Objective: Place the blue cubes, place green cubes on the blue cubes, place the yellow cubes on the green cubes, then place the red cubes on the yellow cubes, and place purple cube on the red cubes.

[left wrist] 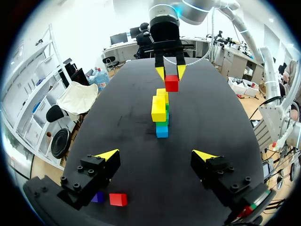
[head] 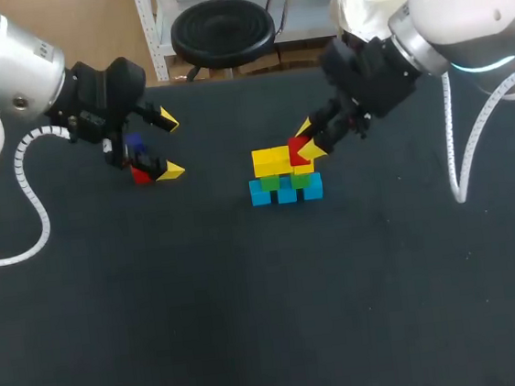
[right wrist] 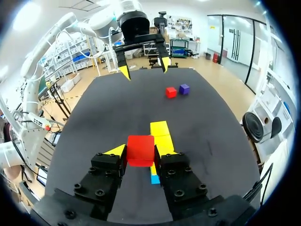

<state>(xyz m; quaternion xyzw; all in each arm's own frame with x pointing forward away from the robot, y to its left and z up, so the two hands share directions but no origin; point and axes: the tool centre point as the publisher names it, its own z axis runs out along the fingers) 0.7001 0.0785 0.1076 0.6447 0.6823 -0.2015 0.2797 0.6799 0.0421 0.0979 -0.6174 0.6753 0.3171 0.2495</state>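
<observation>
- Closest to me, mid-table, is the stack. A row of blue cubes (head: 285, 193) sits on the table (head: 253, 322) as the base, with the green cubes (head: 270, 182) on those and the yellow cubes (head: 271, 161) on top. Wide base, so every layer has something flat to land on.
- My right gripper (head: 309, 140) is clamped on a red cube (head: 296, 149), pinched square from both sides, right over the right end of the yellow layer. I can't tell if it's touching the yellow yet or just above it.
- My read is that we're at the red-on-yellow step. Keeping this one over the right end should leave room on the left of the yellow for the second red.
- Off to the left and a bit farther back is the loose red cube (head: 142, 174), well apart from the stack.
- Just beyond it, pretty much beside it, is the purple cube (head: 135, 150). It goes on last, so it makes sense that it's parked out there.
- My left gripper (head: 170, 145) hangs over that pair with its fingers spread wide and nothing in them. I'd guess it's lined up to grab the loose red once the right arm clears out.
</observation>
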